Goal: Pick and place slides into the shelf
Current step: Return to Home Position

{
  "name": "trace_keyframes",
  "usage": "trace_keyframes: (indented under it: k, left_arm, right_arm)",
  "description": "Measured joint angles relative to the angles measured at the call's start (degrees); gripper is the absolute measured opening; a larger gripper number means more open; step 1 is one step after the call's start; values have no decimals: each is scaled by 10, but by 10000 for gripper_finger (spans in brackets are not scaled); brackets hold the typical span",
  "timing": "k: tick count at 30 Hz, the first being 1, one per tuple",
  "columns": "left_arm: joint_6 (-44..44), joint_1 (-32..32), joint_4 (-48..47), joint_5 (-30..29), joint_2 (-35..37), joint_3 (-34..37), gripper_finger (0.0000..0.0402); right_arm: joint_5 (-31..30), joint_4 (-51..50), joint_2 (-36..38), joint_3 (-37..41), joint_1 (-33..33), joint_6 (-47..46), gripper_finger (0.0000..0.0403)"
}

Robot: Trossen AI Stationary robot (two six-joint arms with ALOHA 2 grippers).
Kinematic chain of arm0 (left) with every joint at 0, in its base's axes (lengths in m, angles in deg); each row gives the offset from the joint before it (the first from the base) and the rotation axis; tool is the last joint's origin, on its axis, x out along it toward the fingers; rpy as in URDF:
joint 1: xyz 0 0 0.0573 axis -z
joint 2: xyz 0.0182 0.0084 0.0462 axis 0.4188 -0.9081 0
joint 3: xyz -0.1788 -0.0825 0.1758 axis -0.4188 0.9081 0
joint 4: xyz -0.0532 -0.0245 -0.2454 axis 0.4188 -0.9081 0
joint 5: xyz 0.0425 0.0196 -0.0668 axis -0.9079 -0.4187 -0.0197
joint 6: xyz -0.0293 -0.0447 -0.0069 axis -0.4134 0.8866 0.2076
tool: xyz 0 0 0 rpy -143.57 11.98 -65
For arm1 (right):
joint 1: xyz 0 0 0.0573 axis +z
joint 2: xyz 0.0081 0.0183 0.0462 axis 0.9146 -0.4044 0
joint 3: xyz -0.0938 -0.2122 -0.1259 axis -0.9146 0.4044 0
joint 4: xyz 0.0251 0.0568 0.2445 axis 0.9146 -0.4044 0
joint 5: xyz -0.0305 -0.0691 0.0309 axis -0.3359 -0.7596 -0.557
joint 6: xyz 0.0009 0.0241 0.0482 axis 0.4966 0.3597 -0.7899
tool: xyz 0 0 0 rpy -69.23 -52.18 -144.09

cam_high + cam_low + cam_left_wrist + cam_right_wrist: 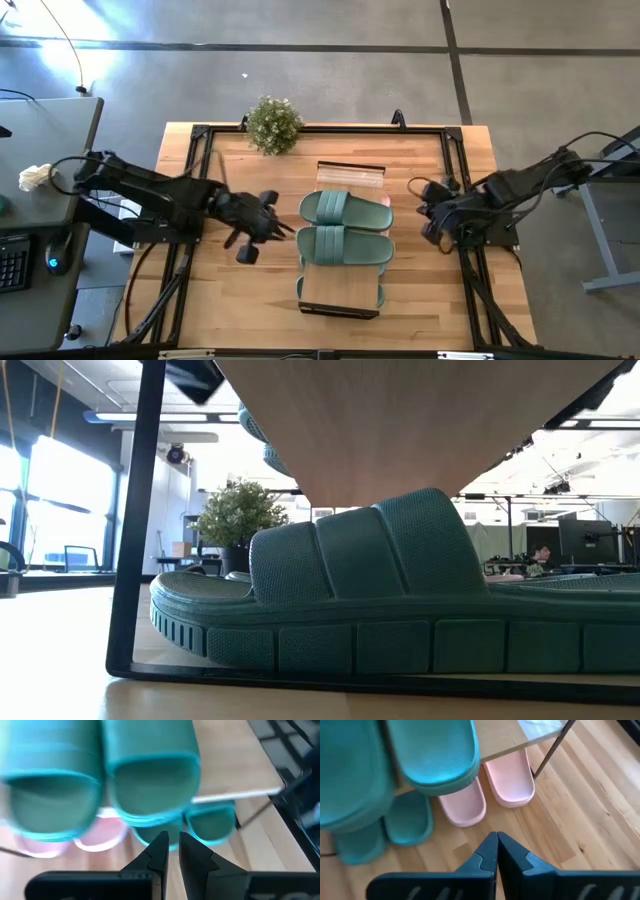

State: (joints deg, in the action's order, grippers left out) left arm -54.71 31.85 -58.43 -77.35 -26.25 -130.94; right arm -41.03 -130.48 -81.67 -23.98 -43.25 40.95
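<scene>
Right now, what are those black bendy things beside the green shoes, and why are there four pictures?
They are two robot arms. Each ends in a two-finger gripper: the left gripper and the right gripper. Both are shut and hold nothing. One camera looks down from above, one sits at table height, and one rides on each wrist. On the table stands a small wooden shelf. A green pair of slides lies on top; the pink slides and another green pair sit underneath. A small plant stands nearby.
</scene>
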Motion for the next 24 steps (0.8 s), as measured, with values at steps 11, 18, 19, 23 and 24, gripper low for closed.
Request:
trace_keyframes:
  k: [11,18,19,23,24]
  left_arm:
    - [-28,0,8,-93,157,0,33]
    - [-16,28,25,-91,190,7,33]
    - [-13,35,50,-89,190,16,33]
    - [-21,67,245,-52,188,86,33]
    - [-31,72,312,-40,185,106,33]
  right_arm:
    - [130,-48,68,-78,0,-44,0]
    - [260,-1,139,23,31,-170,0]
    - [274,35,148,46,40,-182,0]
    - [302,264,176,142,75,-179,0]
    - [301,339,178,164,82,-166,0]
